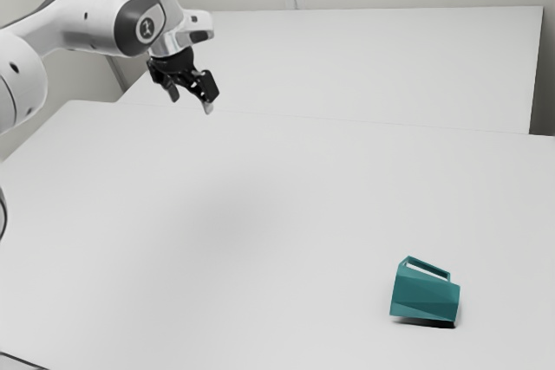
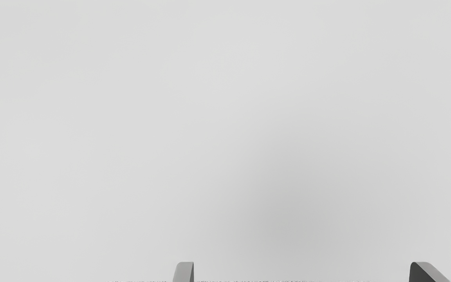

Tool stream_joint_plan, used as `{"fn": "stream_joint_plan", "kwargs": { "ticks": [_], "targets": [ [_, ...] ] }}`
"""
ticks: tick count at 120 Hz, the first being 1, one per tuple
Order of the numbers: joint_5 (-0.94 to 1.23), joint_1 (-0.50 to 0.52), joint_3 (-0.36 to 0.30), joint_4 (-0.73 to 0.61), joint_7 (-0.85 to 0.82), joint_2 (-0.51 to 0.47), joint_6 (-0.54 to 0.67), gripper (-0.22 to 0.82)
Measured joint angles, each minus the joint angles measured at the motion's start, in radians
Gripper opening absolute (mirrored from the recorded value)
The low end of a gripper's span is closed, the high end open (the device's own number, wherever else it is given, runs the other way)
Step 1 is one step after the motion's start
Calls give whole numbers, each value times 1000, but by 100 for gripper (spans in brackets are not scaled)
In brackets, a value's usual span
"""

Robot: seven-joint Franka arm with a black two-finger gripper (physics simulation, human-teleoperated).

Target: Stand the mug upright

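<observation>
Mug [image 1: 425, 299] lying on its side, open tool [image 1: 191, 103] hanging well apart

Mug is resting on the tabletop [image 1: 260, 205] toward the exterior view's right, handle [image 1: 429, 267] pointing up. Tool is hovering high near the arm [image 1: 78, 19], fingers [image 2: 183, 273] standing wide apart, holding nothing. I'm reading the step in hand as the approach; the task is only starting.

Doing it well means travelling high, then lining up over the body with the fingers straddling its walls, avoiding the handle. I'm not making out which end is the mouth, so that needs checking before choosing a turn direction. A low or off-centre pinch risks rolling it. After gripping: lift enough for clearance, rotate base down, lower gently, release only once the base is sitting flat.
</observation>
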Motion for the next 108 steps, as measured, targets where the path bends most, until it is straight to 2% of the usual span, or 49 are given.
{"fn": "stream_joint_plan", "kwargs": {
  "ticks": [14,28,40,56,67,91,108],
  "targets": [
    [-21,-17,-3,-74,12,-75,13,60],
    [-170,-52,-10,-114,17,-94,15,60],
    [-305,-109,-16,-123,20,-60,33,60],
    [-443,-286,-30,-160,21,7,119,60],
    [-531,-358,-31,-191,18,52,196,60],
    [-673,-438,-42,-223,13,153,366,60],
    [-761,-454,-66,-281,13,170,459,60]
  ]
}}
